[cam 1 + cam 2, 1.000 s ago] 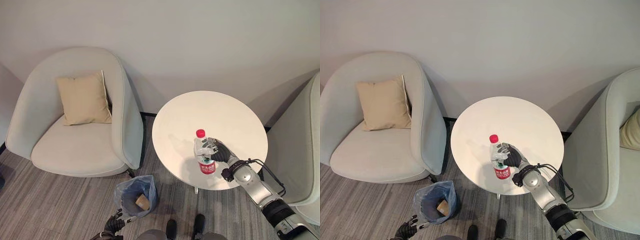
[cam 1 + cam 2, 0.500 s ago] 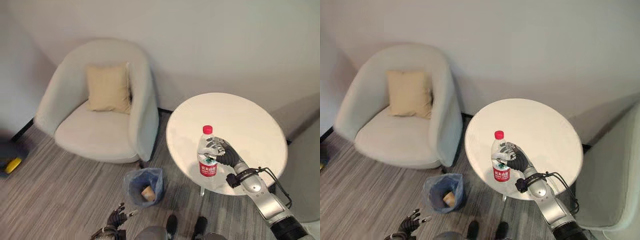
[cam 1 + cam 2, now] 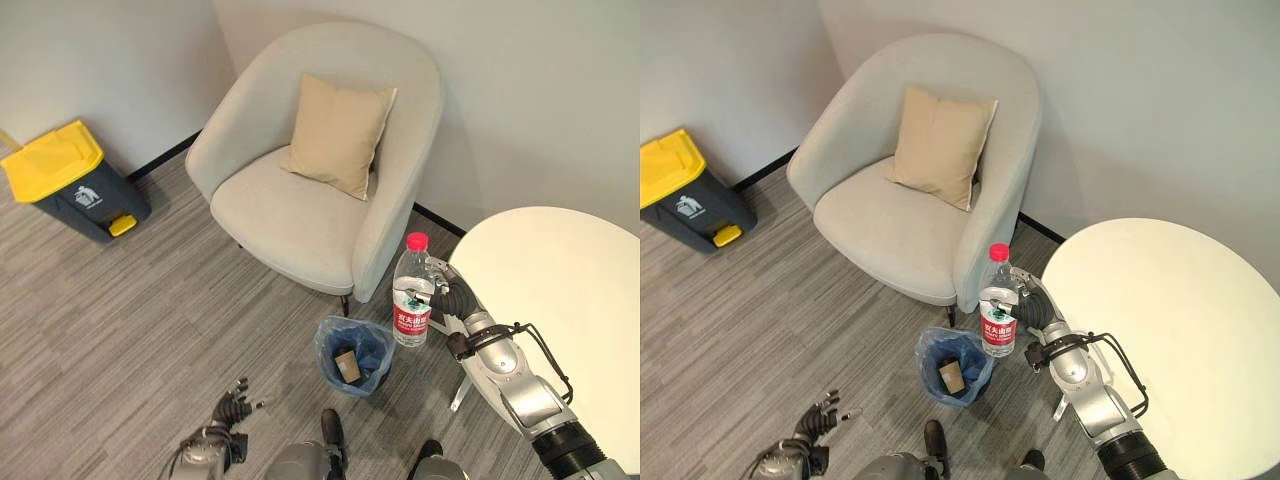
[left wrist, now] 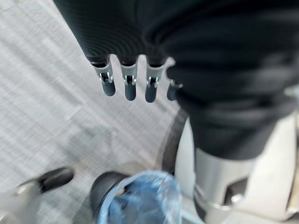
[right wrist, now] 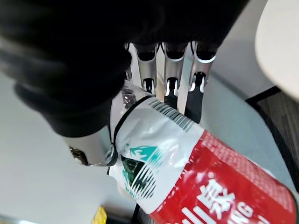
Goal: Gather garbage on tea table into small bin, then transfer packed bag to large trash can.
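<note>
While the right hand (image 3: 447, 298) grips the light, slippery plastic bottle (image 3: 411, 291) by its label off the tea table's (image 3: 560, 300) edge near the small bin (image 3: 357, 353), left wrist view shows the left hand (image 4: 131, 77) relaxed, and right wrist view confirms fingers (image 5: 173, 77) wrapped round the bottle.

From my end the bottle (image 3: 412, 292) looked like clear glossy plastic (crinkly film label), the small bin's blue bag (image 3: 357, 352) thin and shiny, the armchair (image 3: 300, 210) matt cloth.
</note>
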